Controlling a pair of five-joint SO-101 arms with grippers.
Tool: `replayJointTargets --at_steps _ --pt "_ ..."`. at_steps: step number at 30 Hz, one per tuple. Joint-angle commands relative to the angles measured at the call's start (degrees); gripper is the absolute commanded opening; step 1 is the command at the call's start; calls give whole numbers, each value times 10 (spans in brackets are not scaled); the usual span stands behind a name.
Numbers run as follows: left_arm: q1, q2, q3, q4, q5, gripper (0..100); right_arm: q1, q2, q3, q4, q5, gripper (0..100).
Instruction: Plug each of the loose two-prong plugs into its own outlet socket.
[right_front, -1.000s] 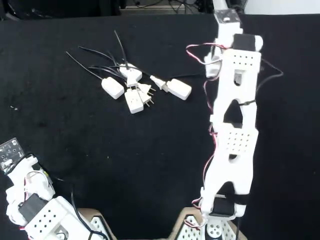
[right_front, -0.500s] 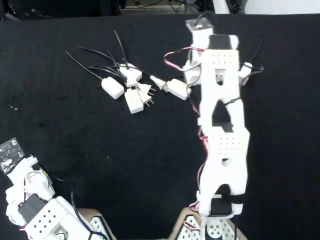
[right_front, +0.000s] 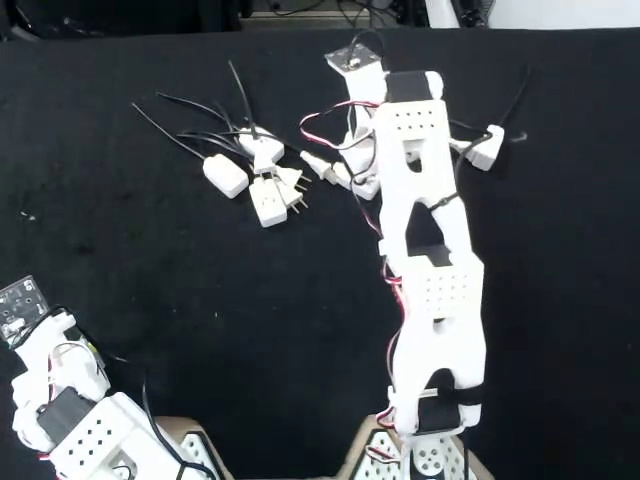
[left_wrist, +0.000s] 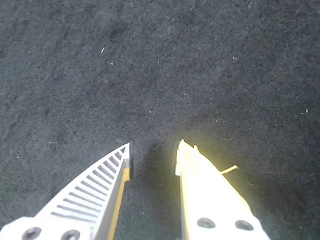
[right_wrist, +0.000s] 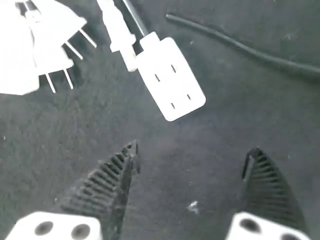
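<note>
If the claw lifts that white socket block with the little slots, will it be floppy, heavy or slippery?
Likely light and stiff: the outlet block looks like a small plastic shell. Its smooth faces might slip in the right gripper. The plug at one end, seemingly joined to it, would probably drag along and tip the block.

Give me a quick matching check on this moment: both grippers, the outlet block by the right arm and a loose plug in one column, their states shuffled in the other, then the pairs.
Things:
1. left gripper
2. right gripper
3. outlet block
4. loose plug

States:
A. lying flat with its slots facing up
B. open wide, with the outlet block just ahead of it
C. prongs bare, not in any socket
D. slightly open over bare black cloth

Pairs: 1-D, 2-B, 3-A, 4-C
</note>
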Motion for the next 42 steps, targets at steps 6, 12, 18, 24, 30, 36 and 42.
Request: replayJointTargets --at_steps 6,12,18,24,30,36,42 --pt "-2 -4 -3 -3 4 159 -13 -94 116 14 -84 276" --pt "-2 -4 -3 -3 4 159 -21 -213 258 14 -132 289" --pt "-2 -4 -3 -3 4 159 -37 -343 408 -111 -134 287" --pt "-2 -4 -3 -3 4 159 -44 -401 577 -325 -130 289" --pt "-2 -4 -3 -3 4 159 -38 -379 625 -428 -130 286" --pt "-2 -4 -3 -3 4 159 -8 -330 631 -525 -127 289" --pt "-2 -4 -3 -3 4 159 -13 -319 635 -564 -54 289"
